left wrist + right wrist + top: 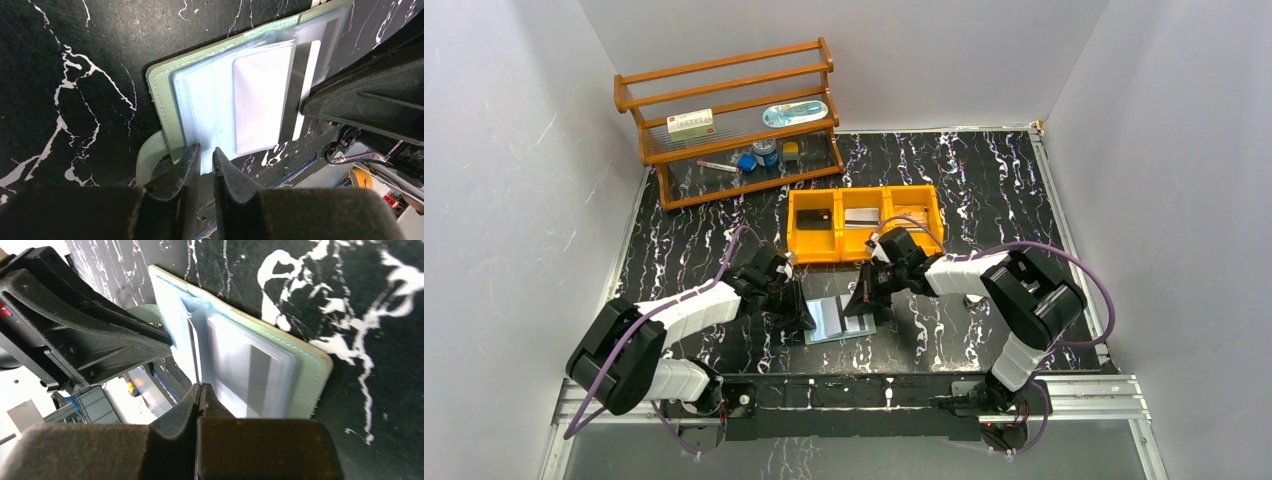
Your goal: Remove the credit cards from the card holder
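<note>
The card holder (836, 320) lies open on the black marbled table, with a pale green cover (165, 85) and clear sleeves. A whitish credit card (262, 100) sits in the top sleeve. A white-edged card (309, 80) shows at the holder's far side. My left gripper (206, 152) has its jaws nearly together on the sleeves' near edge, at the holder's left end (808, 318). My right gripper (200, 386) is shut, with a thin card edge (192, 352) running up into its tips, at the holder's middle. The holder's cover (312, 375) lies under the sleeves.
An orange three-compartment bin (824, 255) stands just behind the holder, with a dark card (816, 216) and a silvery card (861, 217) in it. A wooden shelf rack (729, 120) with small items stands at the back left. White walls close in both sides.
</note>
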`<state>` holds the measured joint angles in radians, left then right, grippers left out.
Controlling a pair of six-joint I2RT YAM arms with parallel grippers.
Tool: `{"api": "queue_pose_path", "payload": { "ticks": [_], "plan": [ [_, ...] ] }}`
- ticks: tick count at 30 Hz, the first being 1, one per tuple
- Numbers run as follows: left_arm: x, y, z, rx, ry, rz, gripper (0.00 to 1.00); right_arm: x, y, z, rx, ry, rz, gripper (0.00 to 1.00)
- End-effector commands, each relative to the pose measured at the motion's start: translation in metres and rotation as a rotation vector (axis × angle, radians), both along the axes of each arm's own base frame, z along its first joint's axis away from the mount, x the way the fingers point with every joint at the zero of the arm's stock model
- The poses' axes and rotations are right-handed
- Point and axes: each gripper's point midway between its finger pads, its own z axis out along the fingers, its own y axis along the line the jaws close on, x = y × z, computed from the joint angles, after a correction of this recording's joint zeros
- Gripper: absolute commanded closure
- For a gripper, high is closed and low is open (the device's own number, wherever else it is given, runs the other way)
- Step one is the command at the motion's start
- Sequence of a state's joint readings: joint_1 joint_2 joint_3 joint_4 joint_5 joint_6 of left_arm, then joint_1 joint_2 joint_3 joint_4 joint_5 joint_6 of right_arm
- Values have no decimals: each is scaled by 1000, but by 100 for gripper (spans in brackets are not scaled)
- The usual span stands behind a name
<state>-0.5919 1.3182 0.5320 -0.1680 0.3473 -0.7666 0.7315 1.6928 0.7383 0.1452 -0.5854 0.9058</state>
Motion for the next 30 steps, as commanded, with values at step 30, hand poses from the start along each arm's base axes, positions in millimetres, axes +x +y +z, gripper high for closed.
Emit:
{"api": "queue_pose_path", "payload": {
  "ticks": [30],
  "plan": [
    [23, -52, 46, -137, -92, -138, 71, 8, -25, -5, -28, 6, -82, 92]
  ]
}}
